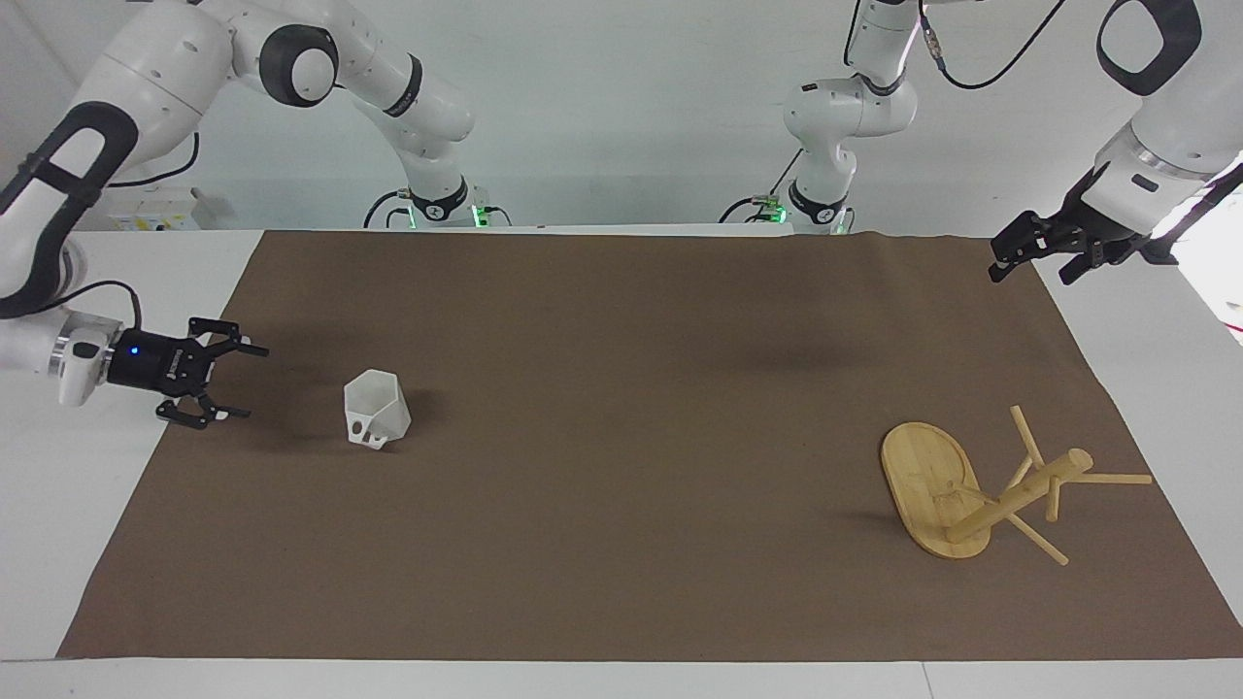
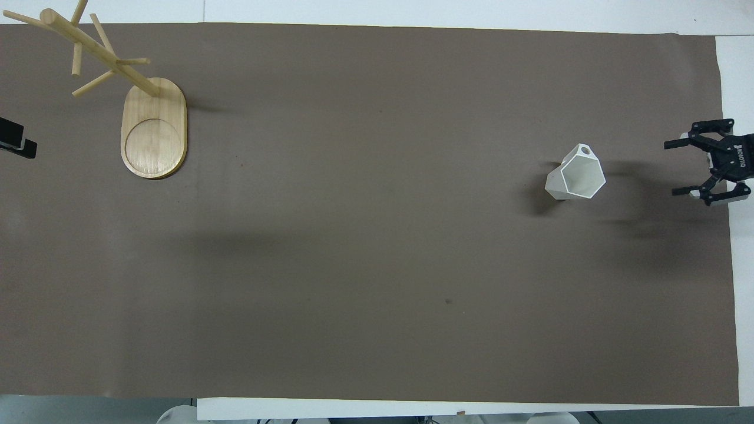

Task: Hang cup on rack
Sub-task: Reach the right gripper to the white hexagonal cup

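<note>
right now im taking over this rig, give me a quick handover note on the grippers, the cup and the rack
Right gripper: fingers open, empty, low over the mat's edge at the right arm's end, pointed at the cup, not touching it.
Left gripper: waits over the mat's corner at the left arm's end, holding nothing.
Cup: white, on the brown mat, toward the right arm's end.
Rack: stands toward the left arm's end, pegs bare.
Done: nothing grasped or hung.
Left: grasp the cup, carry it to the rack, hang it by its handle on a peg.
</note>
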